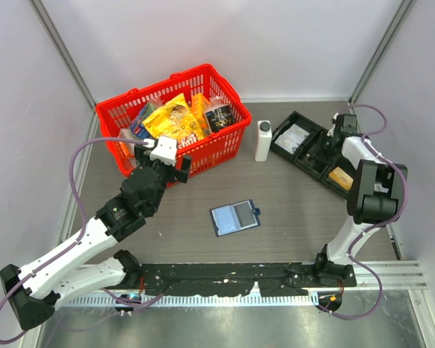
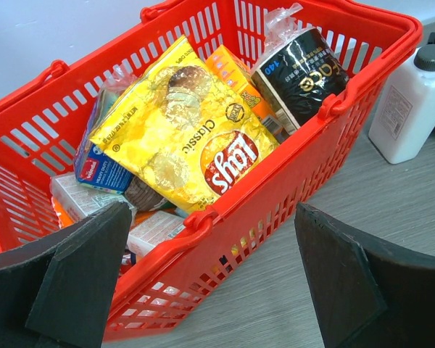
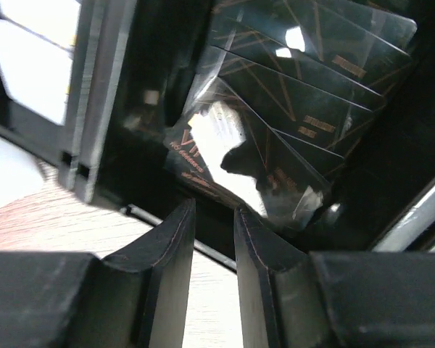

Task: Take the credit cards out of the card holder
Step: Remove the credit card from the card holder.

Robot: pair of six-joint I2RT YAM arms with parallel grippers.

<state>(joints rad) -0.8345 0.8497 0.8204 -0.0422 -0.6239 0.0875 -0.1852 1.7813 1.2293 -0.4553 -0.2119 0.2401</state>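
The card holder [image 1: 235,217], a navy wallet, lies open and flat mid-table with its pale sleeves facing up. Neither gripper is near it. An orange-gold credit card [image 1: 340,176] rests in a near compartment of the black tray [image 1: 311,148]. My right gripper [image 1: 338,127] is down at the tray's middle compartment. In the right wrist view its fingers [image 3: 175,239] stand a narrow gap apart with nothing between them, just short of glossy black packets [image 3: 275,123]. My left gripper [image 1: 175,161] is wide open beside the red basket [image 1: 225,148], holding nothing.
The red basket [image 2: 290,152] is full of snack packs, a yellow chip bag [image 2: 188,130] on top. A white bottle [image 1: 263,140] stands between basket and tray. White packets [image 1: 293,136] fill another tray compartment. Walls close in both sides.
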